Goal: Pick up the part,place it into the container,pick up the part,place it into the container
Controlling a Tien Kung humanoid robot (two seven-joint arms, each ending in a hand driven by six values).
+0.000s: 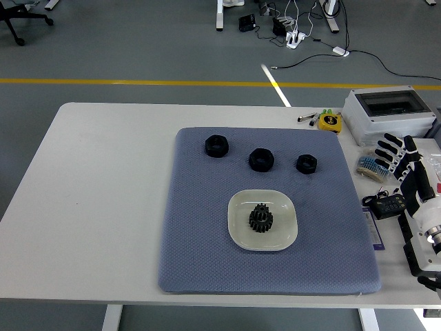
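Note:
A black gear [261,218] lies in a white square dish [240,232] on a blue-grey mat [200,227]. Three black nut-like parts sit in a row on the mat behind the dish: left [216,145], middle [261,159], right [306,163]. My right hand [398,157] is at the table's right edge, off the mat, its fingers spread and empty. My left arm barely shows, at the bottom right edge.
A grey box with a clear lid [389,113] stands at the back right. A yellow tape measure [331,122], a small coil [368,167] and a black meter [386,204] lie right of the mat. The table's left half [103,179] is bare.

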